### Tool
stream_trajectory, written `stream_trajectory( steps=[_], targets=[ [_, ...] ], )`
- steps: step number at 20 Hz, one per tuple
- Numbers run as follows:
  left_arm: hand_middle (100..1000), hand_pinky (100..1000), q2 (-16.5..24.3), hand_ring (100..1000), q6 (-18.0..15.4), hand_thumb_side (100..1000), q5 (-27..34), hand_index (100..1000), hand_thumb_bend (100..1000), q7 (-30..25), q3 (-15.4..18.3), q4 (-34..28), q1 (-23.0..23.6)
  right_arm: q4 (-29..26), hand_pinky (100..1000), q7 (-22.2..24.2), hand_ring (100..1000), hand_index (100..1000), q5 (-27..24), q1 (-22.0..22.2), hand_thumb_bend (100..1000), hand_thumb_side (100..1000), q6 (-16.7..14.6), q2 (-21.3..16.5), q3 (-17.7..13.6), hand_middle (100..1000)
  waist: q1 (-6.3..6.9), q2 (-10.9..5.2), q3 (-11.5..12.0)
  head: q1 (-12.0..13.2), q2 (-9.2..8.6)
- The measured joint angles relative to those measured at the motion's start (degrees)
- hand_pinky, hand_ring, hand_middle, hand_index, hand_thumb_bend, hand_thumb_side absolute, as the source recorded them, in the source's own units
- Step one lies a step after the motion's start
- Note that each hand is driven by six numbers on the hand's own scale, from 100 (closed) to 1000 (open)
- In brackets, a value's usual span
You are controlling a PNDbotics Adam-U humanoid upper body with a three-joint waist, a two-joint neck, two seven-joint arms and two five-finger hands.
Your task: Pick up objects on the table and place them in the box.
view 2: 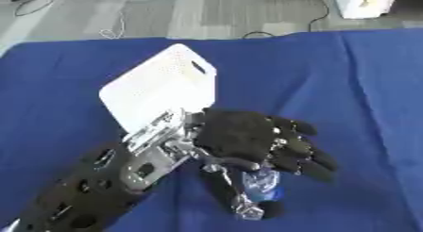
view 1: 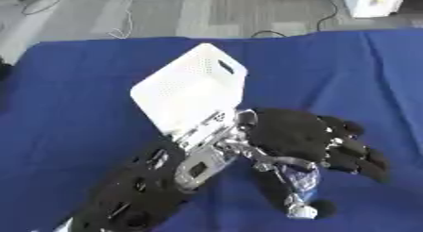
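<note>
Left robot hand [view 2: 248, 136], fingers open above small blue-and-clear crinkled packet [view 2: 263, 186] on blue cloth surface [view 2: 347, 85]; white perforated plastic box [view 2: 161, 87] lies up-left, beside forearm.

Even, diffuse overhead light is illuminating both views. The white box [view 1: 191, 87] is overexposing, washing out its perforations. Soft shadow is falling below the box, under the left hand [view 2: 248, 136]. Mild blur is softening all edges throughout.
</note>
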Motion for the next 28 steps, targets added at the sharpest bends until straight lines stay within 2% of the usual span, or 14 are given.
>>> stream_trajectory(
  steps=[5,16,28],
  targets=[
    [933,1000,0.4,888,-1.6,520,-4.9,931,100,1.6,0.0,0.6,-0.2,0.0,887,0.0,818,877,0.0,0.0,100,953,0.0,0.0,0.0,840,-0.01,0.03,0.0,0.0,-0.42],
    [937,1000,-0.2,881,-4.6,599,-13.7,938,100,6.5,0.8,9.6,1.4,0.0,890,0.4,819,877,-0.1,0.0,100,959,0.1,0.5,-0.1,841,-0.49,1.04,-0.4,0.0,-0.82],
    [941,1000,-1.0,855,-4.8,640,-14.8,957,100,8.4,1.8,15.0,3.6,0.0,891,0.9,820,878,-0.5,-0.3,100,961,0.1,0.7,-0.1,841,-0.87,1.57,-0.4,0.0,-0.81]
  ],
)
